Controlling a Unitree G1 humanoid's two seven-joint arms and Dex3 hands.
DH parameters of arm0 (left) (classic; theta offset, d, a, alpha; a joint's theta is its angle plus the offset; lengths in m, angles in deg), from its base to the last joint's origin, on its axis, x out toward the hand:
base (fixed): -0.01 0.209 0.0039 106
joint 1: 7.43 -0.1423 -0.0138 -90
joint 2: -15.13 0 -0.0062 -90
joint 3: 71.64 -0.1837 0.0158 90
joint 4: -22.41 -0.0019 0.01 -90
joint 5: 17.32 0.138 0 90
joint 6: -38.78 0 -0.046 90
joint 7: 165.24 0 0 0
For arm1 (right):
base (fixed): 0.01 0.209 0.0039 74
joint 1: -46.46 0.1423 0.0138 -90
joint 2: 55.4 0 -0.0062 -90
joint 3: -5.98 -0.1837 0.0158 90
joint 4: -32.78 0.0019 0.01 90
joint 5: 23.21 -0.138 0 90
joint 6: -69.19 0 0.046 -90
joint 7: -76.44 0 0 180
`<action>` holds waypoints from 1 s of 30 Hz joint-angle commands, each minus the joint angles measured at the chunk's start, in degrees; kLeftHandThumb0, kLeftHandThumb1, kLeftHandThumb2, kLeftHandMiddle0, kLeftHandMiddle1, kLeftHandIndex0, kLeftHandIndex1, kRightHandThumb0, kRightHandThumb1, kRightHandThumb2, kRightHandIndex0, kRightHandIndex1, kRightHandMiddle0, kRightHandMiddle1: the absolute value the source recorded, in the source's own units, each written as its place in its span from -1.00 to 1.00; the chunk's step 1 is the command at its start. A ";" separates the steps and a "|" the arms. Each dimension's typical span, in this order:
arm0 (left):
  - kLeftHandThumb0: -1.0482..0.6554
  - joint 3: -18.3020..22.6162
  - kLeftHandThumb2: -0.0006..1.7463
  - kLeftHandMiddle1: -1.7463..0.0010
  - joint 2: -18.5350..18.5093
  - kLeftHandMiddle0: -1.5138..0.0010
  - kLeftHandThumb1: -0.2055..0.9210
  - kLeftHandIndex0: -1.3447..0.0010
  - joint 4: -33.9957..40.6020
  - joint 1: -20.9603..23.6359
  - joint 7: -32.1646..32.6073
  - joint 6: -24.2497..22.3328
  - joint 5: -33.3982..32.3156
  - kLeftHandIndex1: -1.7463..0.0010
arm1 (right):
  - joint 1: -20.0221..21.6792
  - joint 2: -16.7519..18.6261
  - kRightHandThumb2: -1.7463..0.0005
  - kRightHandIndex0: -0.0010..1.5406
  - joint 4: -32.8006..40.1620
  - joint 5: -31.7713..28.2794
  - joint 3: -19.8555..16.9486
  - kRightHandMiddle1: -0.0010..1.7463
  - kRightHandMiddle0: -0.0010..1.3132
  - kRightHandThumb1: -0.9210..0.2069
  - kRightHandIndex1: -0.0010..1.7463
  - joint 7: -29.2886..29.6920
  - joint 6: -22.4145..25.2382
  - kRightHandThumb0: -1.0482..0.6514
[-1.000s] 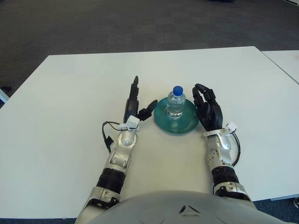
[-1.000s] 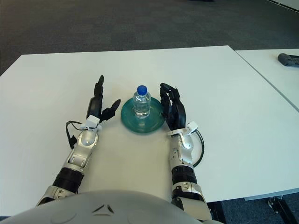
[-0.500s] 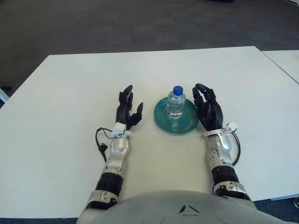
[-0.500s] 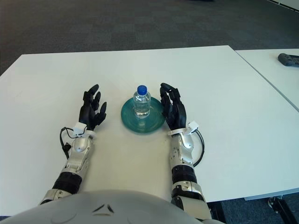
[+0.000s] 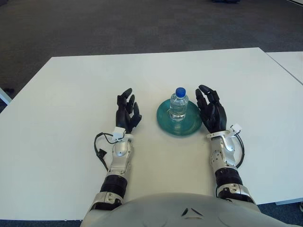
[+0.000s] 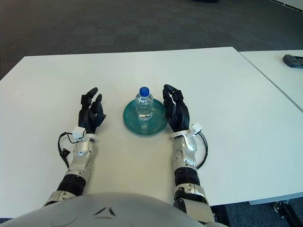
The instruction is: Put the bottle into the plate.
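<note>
The bottle stood straight up in the middle of the green plate, so the job looked done. The plate sat on the white tabletop, right in front of the robot.

The right hand was just beside the plate's right edge. Its fingers were loosely curved and held nothing. It may have been placed there to guard the bottle, but that is only a guess. The left hand was a little way off on the plate's left side, fingers relaxed and held nothing too, well clear so it would not bump the bottle.

Only the right eye view showed a dark thing on another table far to the right.
</note>
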State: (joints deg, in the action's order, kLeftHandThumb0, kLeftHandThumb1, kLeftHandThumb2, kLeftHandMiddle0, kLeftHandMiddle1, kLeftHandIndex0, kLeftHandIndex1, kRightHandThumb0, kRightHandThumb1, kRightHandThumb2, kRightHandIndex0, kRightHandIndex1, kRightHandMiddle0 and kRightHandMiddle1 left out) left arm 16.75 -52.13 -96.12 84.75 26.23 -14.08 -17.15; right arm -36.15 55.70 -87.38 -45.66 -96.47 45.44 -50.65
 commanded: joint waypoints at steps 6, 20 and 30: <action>-0.67 -0.48 0.12 0.94 3.70 0.46 1.00 0.99 -3.14 -2.10 5.33 0.67 3.17 -0.07 | 0.40 -5.73 -0.03 -0.63 -8.42 1.11 -4.26 -0.24 -1.00 -1.00 -1.00 0.16 -5.87 -0.69; -0.72 -1.33 0.19 0.94 2.78 0.42 1.00 0.96 -1.08 -3.61 7.08 -1.16 3.64 -0.09 | 3.91 -8.10 -0.16 -0.68 -13.48 0.75 -5.98 -0.35 -1.00 -1.00 -1.00 -1.23 -9.44 -0.71; -0.69 -0.52 0.19 0.93 2.36 0.39 1.00 0.95 -0.68 -3.46 6.07 -0.36 1.84 -0.11 | 4.52 -9.13 -0.19 -0.70 -14.78 2.11 -6.16 -0.37 -1.00 -1.00 -1.00 -0.30 -11.15 -0.71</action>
State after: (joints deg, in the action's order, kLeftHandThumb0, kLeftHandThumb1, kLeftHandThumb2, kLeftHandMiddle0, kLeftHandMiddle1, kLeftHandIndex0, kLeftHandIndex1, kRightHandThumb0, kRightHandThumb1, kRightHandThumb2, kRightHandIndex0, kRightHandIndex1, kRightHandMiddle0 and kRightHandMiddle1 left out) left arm 16.03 -52.24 -94.82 84.19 32.61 -14.88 -15.14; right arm -29.00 46.48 -99.75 -43.97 -102.31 44.60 -60.35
